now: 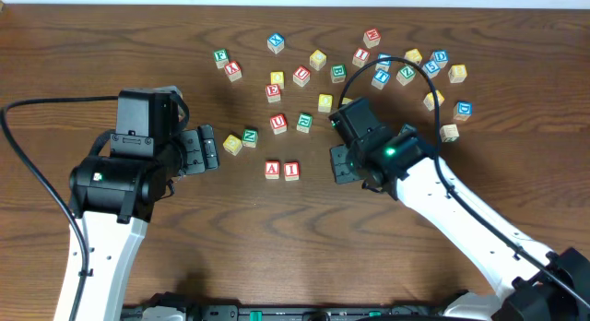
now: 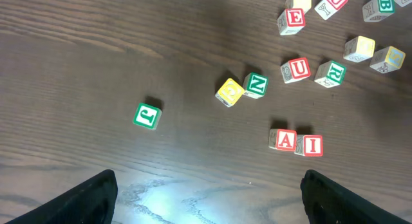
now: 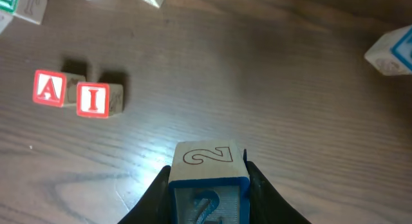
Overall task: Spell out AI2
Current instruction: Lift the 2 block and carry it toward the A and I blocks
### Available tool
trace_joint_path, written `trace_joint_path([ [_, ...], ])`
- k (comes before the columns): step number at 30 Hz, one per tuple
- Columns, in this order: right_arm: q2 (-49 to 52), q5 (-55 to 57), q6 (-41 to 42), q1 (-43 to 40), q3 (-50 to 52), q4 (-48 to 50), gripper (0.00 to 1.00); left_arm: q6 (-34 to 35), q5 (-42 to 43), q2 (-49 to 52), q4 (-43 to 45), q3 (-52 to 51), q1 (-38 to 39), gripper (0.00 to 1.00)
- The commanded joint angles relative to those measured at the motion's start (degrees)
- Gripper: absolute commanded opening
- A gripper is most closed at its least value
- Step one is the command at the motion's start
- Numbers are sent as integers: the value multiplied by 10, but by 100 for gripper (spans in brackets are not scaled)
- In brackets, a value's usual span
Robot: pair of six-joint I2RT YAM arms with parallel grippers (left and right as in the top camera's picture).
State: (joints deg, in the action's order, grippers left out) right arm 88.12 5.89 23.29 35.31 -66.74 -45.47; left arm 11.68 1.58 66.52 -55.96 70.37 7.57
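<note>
L claw [image 1: 207, 150] first: jaws spread wide, nothing in them, hanging over bare worktop [image 1: 83, 53] w/ a yellow cube [image 2: 230, 92] and a green N [image 2: 255, 84] just ahead of it. Not in play for this step, I'd say.

Moving right: red A [image 1: 272, 169] and red I [image 1: 291, 170] sit side by side with a small gap, A on the left. Both read upright from the robot's side. The row's axis runs straight L-to-R across the worktop, and the spot right of the I is bare wood.

Right again: R claw [image 3: 209, 192], jaws narrowed onto the blue 2 [image 3: 207, 156], pinching its L and R faces. The cube fills the bottom-centre of the wrist view. Lifted or resting on the wood? Lifted.

Key relation: from that claw the I lies to the left and a bit ahead, apart from it, open wood between. The R arm is nearer that spot and already has the cube, so this is its job.

The cube is equal-sided, so no long axis to fuss over; facing is what counts. A raised blue 2 faces the wrist cam, upright. There's an outlined 2 on top, but which way it reads vs. A and I, can't say for sure.

My call on the next move: carry it left, square its edges to the row, and set it just beside the I. Risk: bumping the I out of line.

Far right: spare cubes [image 1: 462, 109] scattered, out of the path.
</note>
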Motion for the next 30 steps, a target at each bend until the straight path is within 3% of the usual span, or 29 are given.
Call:
trace_joint_path([
  [1, 18, 0, 20, 18, 3, 17, 3, -7, 2, -3, -2, 0, -3, 89],
  [10, 95, 0, 40, 32, 3, 46, 3, -7, 2, -3, -2, 0, -3, 89],
  [30, 140, 3, 64, 33, 1, 119, 3, -7, 2, -3, -2, 0, -3, 89],
])
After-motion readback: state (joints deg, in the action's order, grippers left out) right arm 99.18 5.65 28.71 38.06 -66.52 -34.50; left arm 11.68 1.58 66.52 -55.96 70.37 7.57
